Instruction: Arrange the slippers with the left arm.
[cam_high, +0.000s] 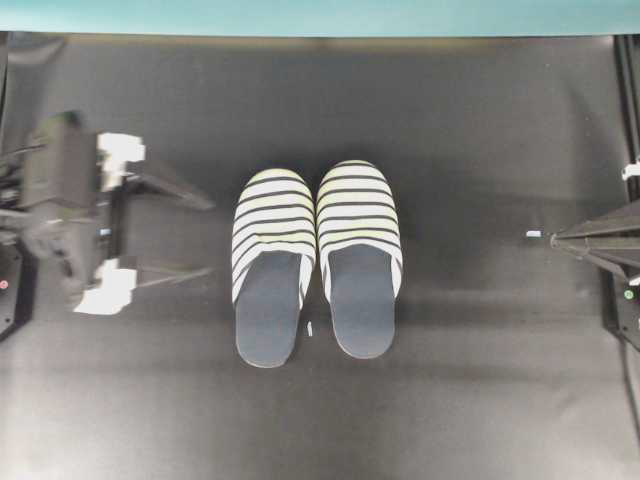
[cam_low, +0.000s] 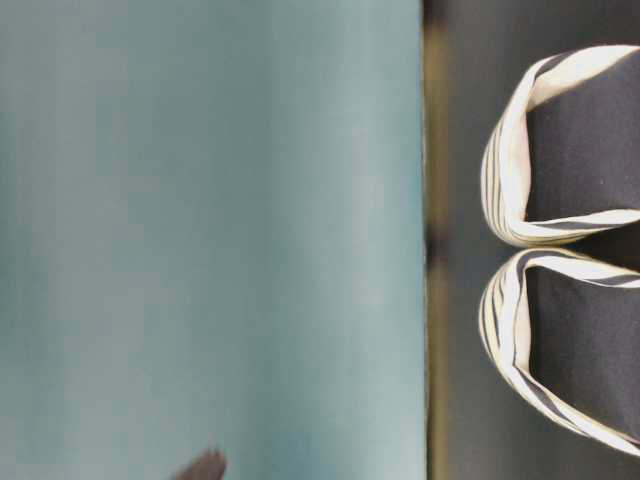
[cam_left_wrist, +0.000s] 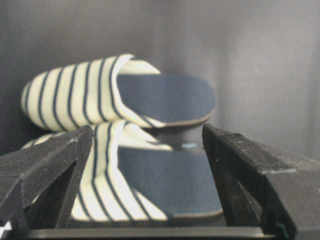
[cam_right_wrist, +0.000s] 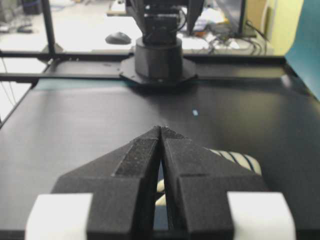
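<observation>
Left gripper (cam_high: 190, 235): spread wide, holding nothing, beside the pair.
Slippers (cam_high: 315, 260): mid-table, side by side, toes aligned, touching.
Right gripper (cam_right_wrist: 161, 131): pressed together, parked.
Step advice: the pair looks arranged; lift clear without nudging the near slipper (cam_left_wrist: 145, 185).

Black tabletop (cam_high: 450, 400), teal backdrop (cam_high: 300, 15)

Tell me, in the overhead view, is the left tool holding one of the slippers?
No. The left tool is open and apart from the slippers, which lie side by side.
</observation>
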